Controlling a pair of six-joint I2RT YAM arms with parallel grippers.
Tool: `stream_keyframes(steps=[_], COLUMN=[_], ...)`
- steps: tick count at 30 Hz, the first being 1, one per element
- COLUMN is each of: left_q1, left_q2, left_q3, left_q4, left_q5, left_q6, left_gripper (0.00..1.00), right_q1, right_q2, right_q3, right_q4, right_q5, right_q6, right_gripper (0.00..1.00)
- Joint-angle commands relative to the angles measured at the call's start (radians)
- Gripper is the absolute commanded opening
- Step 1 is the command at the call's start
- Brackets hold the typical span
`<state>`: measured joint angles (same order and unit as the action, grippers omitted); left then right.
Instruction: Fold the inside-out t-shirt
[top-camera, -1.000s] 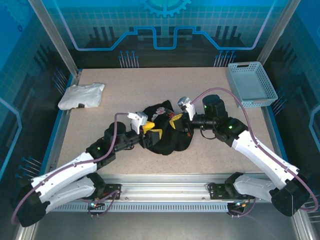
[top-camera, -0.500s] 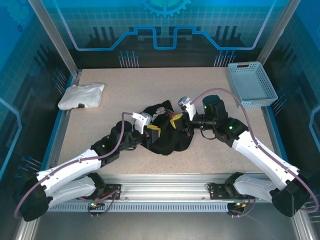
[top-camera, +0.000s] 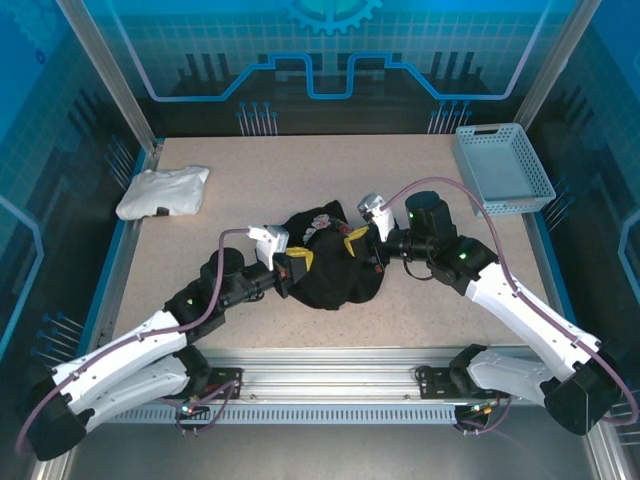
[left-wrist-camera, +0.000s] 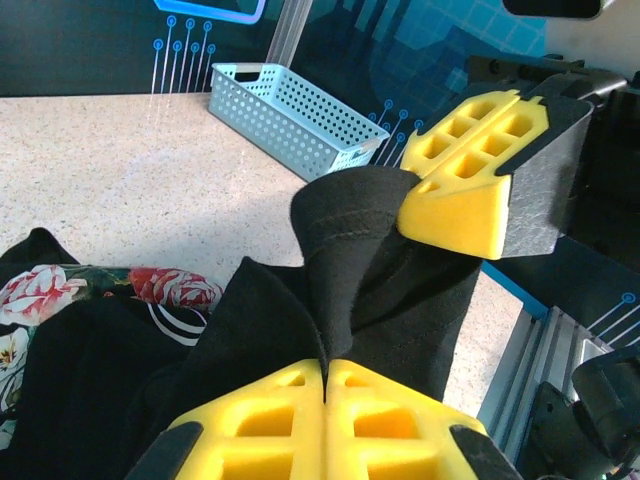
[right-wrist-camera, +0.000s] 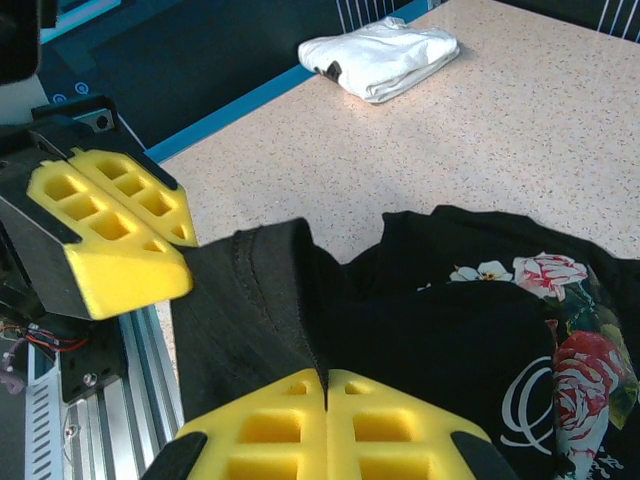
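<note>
The inside-out t-shirt (top-camera: 335, 272) lies bunched in a black heap at the table's middle, with its floral print (right-wrist-camera: 560, 335) facing up on the far side. My left gripper (top-camera: 297, 263) is at the heap's left edge, shut on a fold of black cloth (left-wrist-camera: 345, 235) pinched between its yellow fingertips (left-wrist-camera: 275, 400). My right gripper (top-camera: 356, 244) is at the heap's upper right, shut on a hemmed edge (right-wrist-camera: 270, 290). Both grippers hold the same raised band of cloth, close together. The right gripper's fingers (left-wrist-camera: 470, 170) face the left wrist camera, and the left's fingers (right-wrist-camera: 110, 240) face the right wrist camera.
A folded white garment (top-camera: 163, 191) rests at the far left of the table. A pale blue basket (top-camera: 500, 168) stands at the far right corner. Bare speckled tabletop (top-camera: 300, 170) lies behind the shirt, and an aluminium rail (top-camera: 330, 370) runs along the near edge.
My left gripper has closed on the black cloth, having stood open a second ago. Its arm shifted a little at the heap's left edge. The right arm has hardly moved.
</note>
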<state>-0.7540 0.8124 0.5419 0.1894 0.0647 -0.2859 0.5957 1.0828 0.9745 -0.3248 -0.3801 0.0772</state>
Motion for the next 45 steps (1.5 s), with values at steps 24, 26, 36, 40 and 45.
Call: stream_keyframes(steps=[24,26,36,40,45], left_q1=[0.051,0.05,0.05,0.049,0.051], left_q2=[0.015,0.031,0.153,0.175,0.163], left_q3=[-0.037,-0.031,0.013,0.018,0.007], left_q4=[0.054,0.063,0.065,0.072,0.071], left_q5=[0.017,0.05,0.105,0.117,0.107], left_q6=[-0.009,0.003,0.023,0.022,0.021], left_gripper=[0.11,0.18,0.39,0.32,0.11], right_q1=[0.009,0.009,0.009,0.009,0.006], right_q2=[-0.031,-0.028,-0.032,-0.034,-0.037], right_q3=[0.035,0.038,0.031,0.029,0.024], right_q4=[-0.018,-0.019,-0.016,-0.019,-0.02], right_q5=[0.004,0.001,0.0,0.004,0.013], right_q6=[-0.012,-0.013,-0.008,-0.01,-0.012], right_gripper=[0.0,0.0,0.0,0.0,0.0])
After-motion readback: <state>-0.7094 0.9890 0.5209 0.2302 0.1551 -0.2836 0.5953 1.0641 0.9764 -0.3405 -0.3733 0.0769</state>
